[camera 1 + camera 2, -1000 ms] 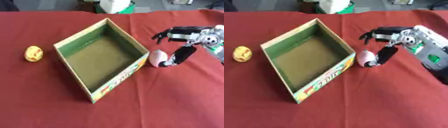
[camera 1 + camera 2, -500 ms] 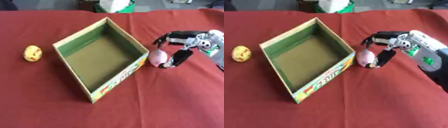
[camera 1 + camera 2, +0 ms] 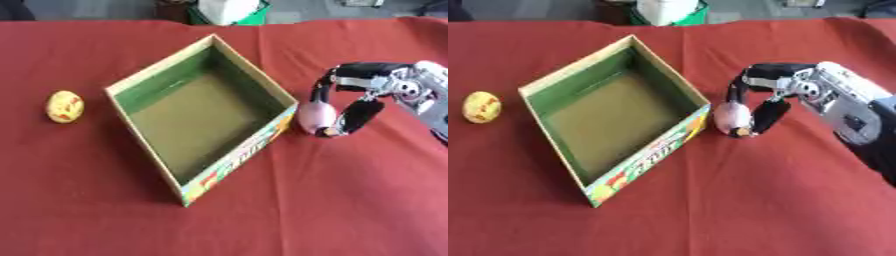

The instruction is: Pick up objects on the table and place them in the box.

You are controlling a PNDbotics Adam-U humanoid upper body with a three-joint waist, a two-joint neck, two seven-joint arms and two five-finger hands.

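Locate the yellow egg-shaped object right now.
The yellow egg-shaped object lies on the red tablecloth at the left side of the left eye view, apart from the open cardboard box.

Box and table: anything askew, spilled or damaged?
Nothing spilled or visibly damaged. The box sits turned at an angle to the table edges, upright and empty. The yellow object lies apart to its left; the right hand curls round the pink object beside the box.
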